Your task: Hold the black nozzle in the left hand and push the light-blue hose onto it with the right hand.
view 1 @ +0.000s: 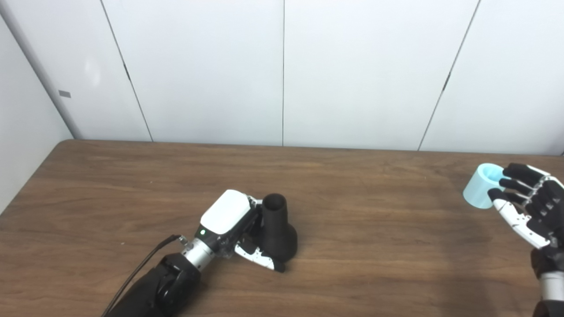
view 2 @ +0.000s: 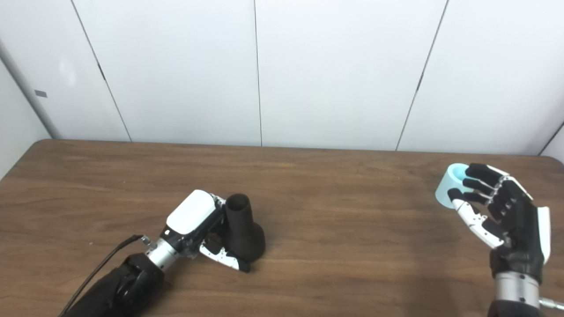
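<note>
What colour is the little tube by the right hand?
Light blue hose, clearest in the right eye view.

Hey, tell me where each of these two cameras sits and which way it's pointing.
Left eye view: on the head, looking down at the wooden table; both arms show, left hand at the black nozzle.
Right eye view: beside it, slightly rightward, same downward aim; more of the right hand and forearm show, by the light-blue hose.
Shared: table, white wall panels, nozzle, hose, both hands.
</note>
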Tool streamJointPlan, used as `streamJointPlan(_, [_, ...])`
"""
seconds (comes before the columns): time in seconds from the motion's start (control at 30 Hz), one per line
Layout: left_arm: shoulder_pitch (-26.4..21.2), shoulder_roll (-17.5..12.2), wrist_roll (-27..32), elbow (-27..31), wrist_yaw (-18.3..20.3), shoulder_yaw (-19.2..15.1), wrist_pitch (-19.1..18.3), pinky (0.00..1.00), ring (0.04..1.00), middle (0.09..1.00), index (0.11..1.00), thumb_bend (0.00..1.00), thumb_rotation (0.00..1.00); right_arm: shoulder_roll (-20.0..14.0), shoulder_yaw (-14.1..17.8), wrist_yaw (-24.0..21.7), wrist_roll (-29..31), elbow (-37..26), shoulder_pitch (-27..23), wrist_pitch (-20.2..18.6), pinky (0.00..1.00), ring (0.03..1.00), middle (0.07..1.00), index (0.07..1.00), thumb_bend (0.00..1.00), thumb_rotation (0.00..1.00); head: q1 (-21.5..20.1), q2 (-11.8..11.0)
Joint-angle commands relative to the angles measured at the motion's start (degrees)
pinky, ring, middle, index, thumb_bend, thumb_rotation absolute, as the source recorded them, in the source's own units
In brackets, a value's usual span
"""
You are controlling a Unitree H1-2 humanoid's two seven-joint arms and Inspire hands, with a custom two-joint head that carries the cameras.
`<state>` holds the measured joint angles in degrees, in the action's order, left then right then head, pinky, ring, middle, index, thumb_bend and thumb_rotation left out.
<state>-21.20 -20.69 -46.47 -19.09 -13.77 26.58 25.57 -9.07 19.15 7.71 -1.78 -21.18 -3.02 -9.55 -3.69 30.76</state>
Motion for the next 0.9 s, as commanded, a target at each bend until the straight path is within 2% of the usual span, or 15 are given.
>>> streamJointPlan(0.0, [2.3, 2.6, -0.8, -1.5, -3.1, 2.9, 1.3, 0.07, 0.117, 0.192, 0.482, 0.52, 0.04, -1.6, 0.9, 0.7, 0.2, -0.9, -1.7, 2.9, 0.6, 0.691, 0.709, 0.669, 0.26, 0.0, -0.2, 0.1])
streamJointPlan(0.17, [1.1, 1.9, -2.5, -2.8, -7.6, 7.2, 1.3, 0.08, 0.134, 0.218, 0.482, 0.52, 0.04, -1.7, 1.6, 1.8, -0.7, 0.3, -2.1, 3.5, 0.6, 0.694, 0.711, 0.675, 0.27, 0.0, -1.7, 0.2])
streamJointPlan(0.2, [0.9, 2.0, -2.9, -2.9, -8.1, 7.7, 1.3, 0.09, 0.15, 0.25, 0.482, 0.52, 0.04, -1.6, 1.9, 2.4, -1.1, 0.7, -2.2, 3.6, 0.6, 0.69, 0.707, 0.672, 0.28, 0.0, -1.8, 0.2])
streamJointPlan(0.23, [0.8, 2.0, -3.2, -3.0, -8.4, 8.1, 1.3, 0.11, 0.167, 0.358, 0.482, 0.52, 0.02, -1.6, 2.1, 2.9, -1.6, 1.1, -2.4, 3.7, 0.59, 0.685, 0.701, 0.667, 0.29, 0.0, -2.0, 0.2])
streamJointPlan(0.3, [0.8, 2.1, -4.0, -3.0, -8.9, 8.8, 1.3, 0.13, 0.199, 0.435, 0.49, 0.52, 0.0, -1.5, 2.7, 4.1, -2.0, 2.1, -2.9, 4.1, 0.59, 0.68, 0.695, 0.663, 0.29, 0.0, -2.4, 0.3])
streamJointPlan(0.4, [0.9, 2.1, -5.5, -3.0, -10.1, 9.9, 1.3, 0.19, 0.282, 0.44, 0.521, 0.52, 0.0, -1.5, 3.5, 5.9, -2.6, 4.3, -4.1, 5.7, 0.59, 0.679, 0.691, 0.653, 0.31, 0.0, -3.0, 0.3])
streamJointPlan(0.43, [0.9, 2.1, -5.7, -3.2, -10.5, 10.3, 1.3, 0.2, 0.296, 0.446, 0.522, 0.52, 0.0, -1.7, 3.5, 6.9, -4.2, 5.1, -4.4, 5.9, 0.6, 0.688, 0.696, 0.65, 0.35, 0.03, -3.3, 0.2])
streamJointPlan(0.53, [1.1, 2.0, -6.2, -3.5, -11.3, 11.5, 1.3, 0.23, 0.333, 0.463, 0.512, 0.52, 0.0, -2.5, 2.8, 9.8, -10.5, 6.9, -5.3, 6.0, 0.58, 0.7, 0.694, 0.648, 0.57, 0.26, -5.2, 0.1])
streamJointPlan(0.63, [1.6, 1.2, -5.2, -3.2, -11.2, 13.0, 1.3, 0.25, 0.349, 0.474, 0.501, 0.52, 0.0, -3.3, 2.3, 11.6, -13.4, 9.9, -6.4, 8.2, 0.6, 0.741, 0.752, 0.692, 0.74, 0.36, -9.7, -0.2])
streamJointPlan(0.67, [1.6, 0.7, -4.8, -3.2, -11.5, 13.5, 1.3, 0.26, 0.36, 0.475, 0.501, 0.52, 0.0, -3.4, 2.0, 12.1, -14.0, 11.0, -6.8, 8.7, 0.64, 0.768, 0.784, 0.728, 0.81, 0.39, -12.3, -0.4])
streamJointPlan(0.7, [1.6, 0.3, -4.5, -3.2, -11.9, 14.0, 1.3, 0.26, 0.365, 0.474, 0.501, 0.52, 0.0, -3.4, 1.7, 12.4, -14.4, 11.7, -7.0, 8.9, 0.66, 0.781, 0.801, 0.75, 0.84, 0.41, -12.7, -0.4])
streamJointPlan(0.87, [1.7, -2.1, -2.5, -2.8, -13.0, 16.3, 1.4, 0.28, 0.379, 0.467, 0.509, 0.52, 0.0, -5.1, -0.6, 12.9, -16.1, 18.5, -9.0, 12.0, 0.81, 0.892, 0.91, 0.896, 0.93, 0.5, -21.1, -1.6])
